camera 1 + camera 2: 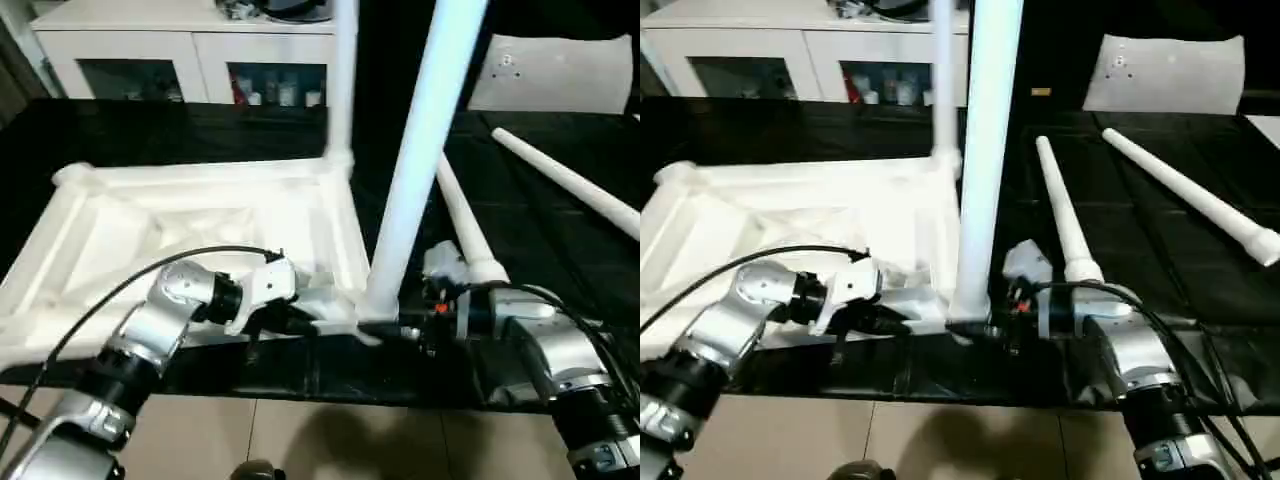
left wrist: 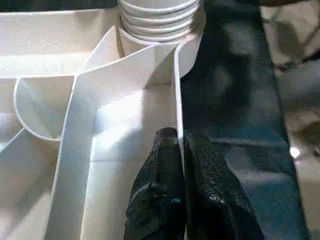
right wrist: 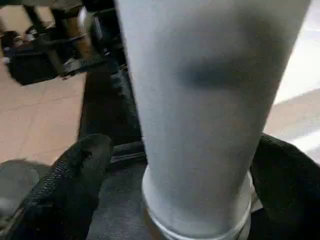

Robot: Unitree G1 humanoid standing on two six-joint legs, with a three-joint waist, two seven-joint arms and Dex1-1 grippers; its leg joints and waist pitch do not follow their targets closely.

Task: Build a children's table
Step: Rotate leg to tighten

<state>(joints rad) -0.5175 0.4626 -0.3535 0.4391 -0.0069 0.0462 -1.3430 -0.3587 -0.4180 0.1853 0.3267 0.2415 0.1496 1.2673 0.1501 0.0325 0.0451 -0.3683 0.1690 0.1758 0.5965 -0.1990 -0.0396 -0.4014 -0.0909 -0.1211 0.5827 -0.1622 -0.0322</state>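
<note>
Children's table (image 1: 200, 230) lies upside down on the black tabletop (image 1: 560, 135), ribbed underside up. Four legs in all: two stand upright in corner sockets, the near leg (image 1: 420, 150) and the far leg (image 1: 343, 70); two loose legs (image 1: 1185, 190) lie on the black cover to the right. The left pincer (image 2: 181, 192) is pressed together on the top's thin side wall, just beside the near socket. The right pincer (image 3: 165, 200) is spread, one finger (image 3: 70, 185) on each side of the near leg's base.
</note>
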